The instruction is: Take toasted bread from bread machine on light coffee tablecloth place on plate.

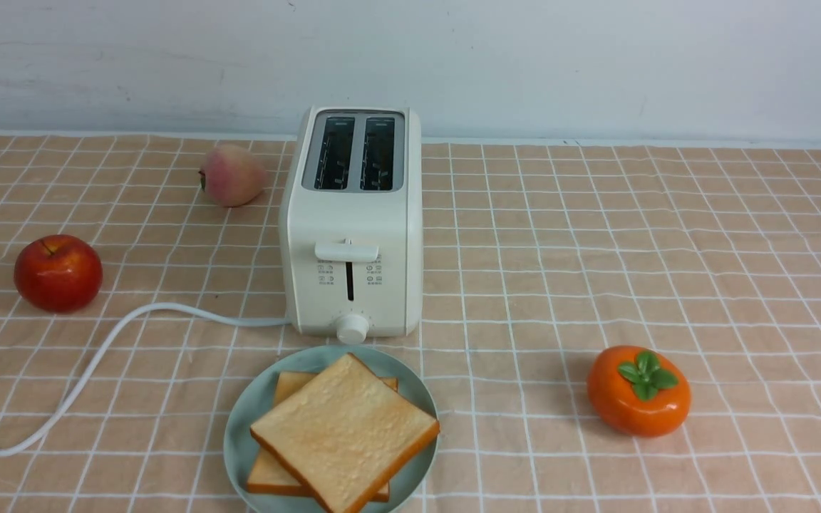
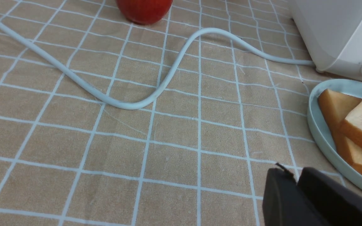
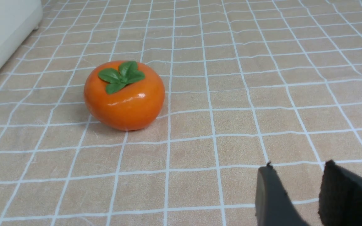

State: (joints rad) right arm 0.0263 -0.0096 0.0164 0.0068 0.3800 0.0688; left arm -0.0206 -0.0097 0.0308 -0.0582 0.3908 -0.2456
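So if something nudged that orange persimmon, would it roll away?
Probably only a little. The persimmon looks squat with a flattened underside, so it should sit rather than roll far on the tablecloth. Its glossy skin suggests it may be slippery to pinch, and likely a hard, light replica.

Cream-white bread machine (image 1: pixel 351 235) with white cord (image 1: pixel 97 356); peach-tan light coffee tablecloth (image 1: pixel 596 249) gridded in thin white lines. Golden-tan toasted bread (image 1: pixel 343 431), orange-brown crusts, on a pale mint plate (image 1: pixel 239 434). Red apple (image 1: pixel 58 273) at nine o'clock; orange, green-leafed persimmon (image 1: pixel 638 392) at four; pink-yellow peach (image 1: pixel 232 175).
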